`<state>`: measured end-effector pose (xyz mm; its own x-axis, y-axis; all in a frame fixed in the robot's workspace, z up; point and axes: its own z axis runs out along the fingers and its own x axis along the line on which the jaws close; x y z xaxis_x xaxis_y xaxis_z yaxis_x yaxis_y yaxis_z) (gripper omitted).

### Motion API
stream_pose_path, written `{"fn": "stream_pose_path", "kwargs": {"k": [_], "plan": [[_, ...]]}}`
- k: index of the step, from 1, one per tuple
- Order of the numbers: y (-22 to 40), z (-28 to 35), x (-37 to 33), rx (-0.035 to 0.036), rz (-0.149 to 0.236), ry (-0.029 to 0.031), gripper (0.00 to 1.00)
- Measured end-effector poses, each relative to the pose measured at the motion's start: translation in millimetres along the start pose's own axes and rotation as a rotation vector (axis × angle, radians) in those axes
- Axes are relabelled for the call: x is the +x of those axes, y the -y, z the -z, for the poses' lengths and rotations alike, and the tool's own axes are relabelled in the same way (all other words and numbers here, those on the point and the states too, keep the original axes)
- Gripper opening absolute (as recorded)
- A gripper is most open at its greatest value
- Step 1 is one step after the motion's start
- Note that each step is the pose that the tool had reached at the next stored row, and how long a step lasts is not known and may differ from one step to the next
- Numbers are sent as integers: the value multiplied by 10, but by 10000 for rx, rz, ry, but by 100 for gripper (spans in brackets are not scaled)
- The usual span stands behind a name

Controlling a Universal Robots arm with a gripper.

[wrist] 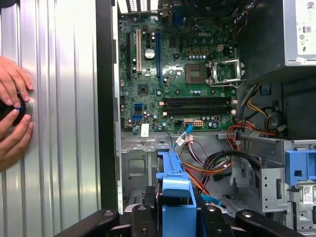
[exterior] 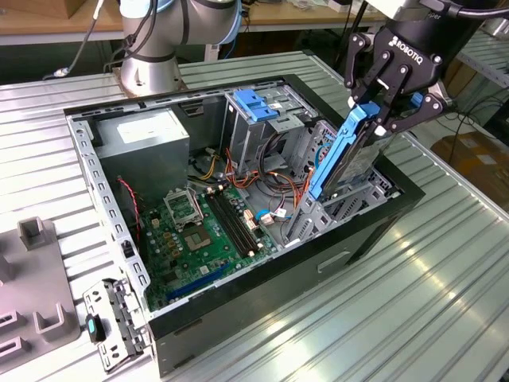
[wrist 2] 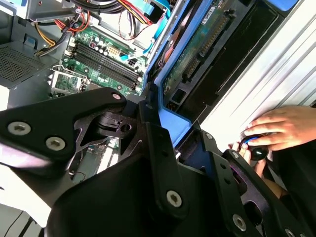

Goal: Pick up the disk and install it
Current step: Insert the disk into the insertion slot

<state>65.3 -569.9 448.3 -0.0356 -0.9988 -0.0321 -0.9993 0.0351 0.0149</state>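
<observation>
Half done: holds the disk (exterior: pixel 350 159) clamped tight in the gripper (exterior: pixel 378 121), tilted on end above the drive bay (exterior: pixel 350 208) inside the computer case (exterior: pixel 238 298); not yet slid home or seated.

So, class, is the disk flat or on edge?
On edge, tilted: the gripper holds the disk by its upper end; its lower end reaches into the computer case.
</observation>
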Motion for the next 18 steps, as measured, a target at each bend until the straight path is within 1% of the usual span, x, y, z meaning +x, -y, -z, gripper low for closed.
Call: {"fn": "stream_pose_path", "kwargs": {"k": [5,7,18], "plan": [[1,-1,27,0,0,3,37],[1,-7,28,0,0,4,37],[3,-85,34,0,1,4,37]]}}
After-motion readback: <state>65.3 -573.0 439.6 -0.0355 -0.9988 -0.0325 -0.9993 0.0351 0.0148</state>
